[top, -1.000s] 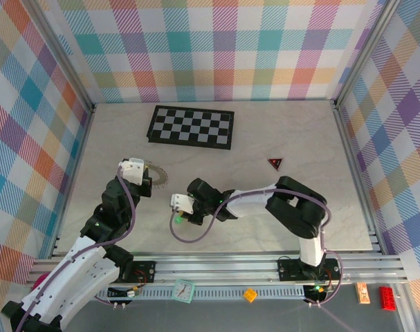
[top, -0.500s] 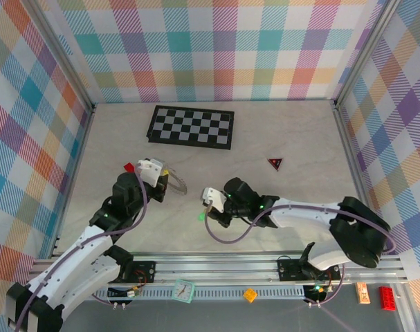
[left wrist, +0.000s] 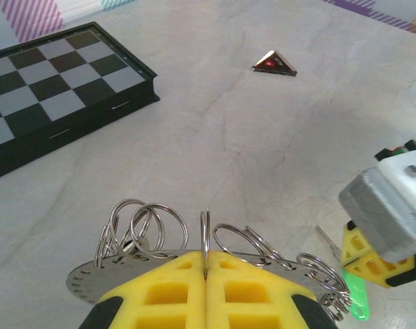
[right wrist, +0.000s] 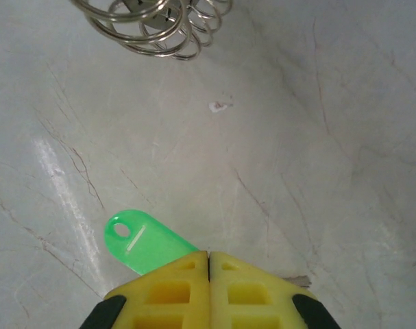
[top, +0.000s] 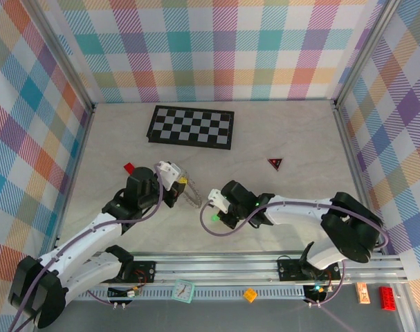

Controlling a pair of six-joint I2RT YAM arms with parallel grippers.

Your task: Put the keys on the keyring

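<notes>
A checkerboard (top: 192,127) lies at the back, red triangle (top: 275,164) right, red brick (top: 129,167) left.

Keyring (left wrist: 84,281): flat grey metal plate, its rim fringed with wire loops (right wrist: 153,20).
Keyring state: clamped at its near edge in the closed left gripper (left wrist: 205,257), raised off the table.
Keyring pose: tilted, nearly edge-on from above (top: 189,191); loops stand upward and fan to both sides.
Loops: silver, overlapping; none carries a key (as far as visible).
Key (right wrist: 142,243): bright green plastic head with a small hole; thin silver blade (left wrist: 325,240).
Key state: pinched in the closed right gripper (right wrist: 208,255), head protruding to one side, low over the table.
Key position: just right of the keyring in the top view (top: 214,217), apart from it, no contact.
</notes>
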